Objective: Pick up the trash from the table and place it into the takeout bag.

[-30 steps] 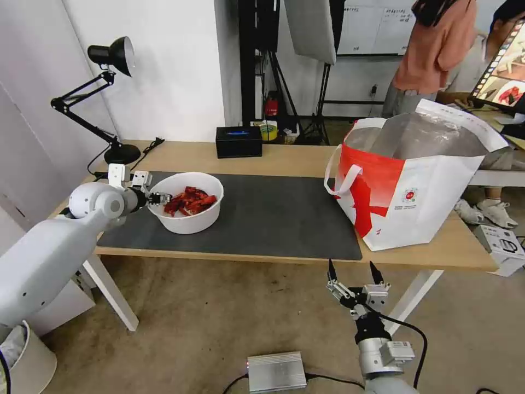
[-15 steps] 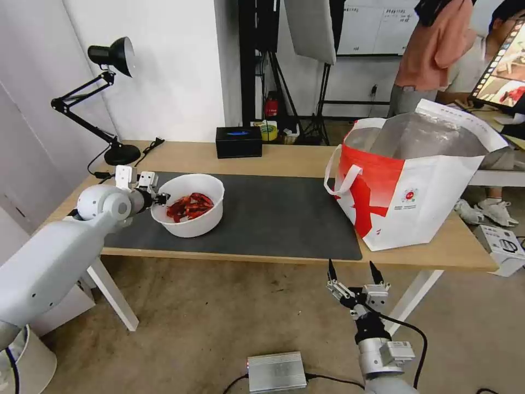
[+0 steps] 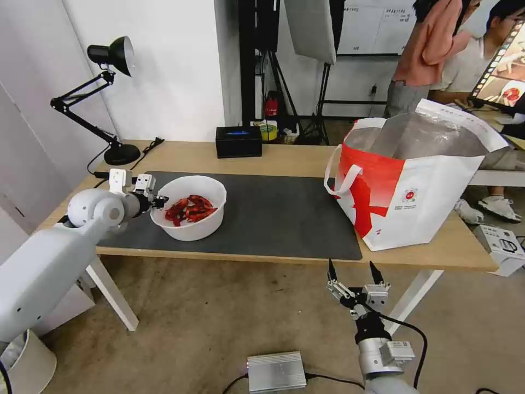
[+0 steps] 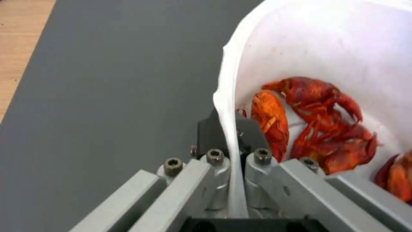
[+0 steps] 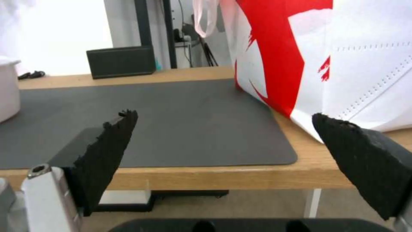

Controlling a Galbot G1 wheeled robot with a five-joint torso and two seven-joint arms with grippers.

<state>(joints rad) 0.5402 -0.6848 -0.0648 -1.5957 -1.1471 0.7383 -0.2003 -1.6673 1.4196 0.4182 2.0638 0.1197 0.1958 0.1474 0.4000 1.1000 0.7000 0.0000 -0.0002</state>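
Note:
A white bowl (image 3: 191, 221) holding red shells (image 3: 188, 208) is over the left part of the dark grey mat (image 3: 284, 213) on the wooden table (image 3: 295, 156). My left gripper (image 3: 158, 202) is shut on the bowl's near-left rim. In the left wrist view that thin rim (image 4: 229, 129) runs between the closed fingers, with the shells (image 4: 317, 122) just inside. The takeout bag (image 3: 432, 186), white with a red graphic and foil lining, stands open at the table's right end. Low in front of the table's edge, my right gripper (image 3: 353, 269) is open and holds nothing; its wrist view shows the bag (image 5: 369, 64) close ahead.
A black box (image 3: 238, 141) sits at the table's back edge and a black desk lamp (image 3: 109, 98) at the back left corner. A silver box (image 3: 276, 371) with cables lies on the floor. A white bin (image 3: 27, 361) stands at the lower left. People are behind the bag.
The left arm shifted slightly and its gripper closed on the bowl's rim. The right arm has not moved.

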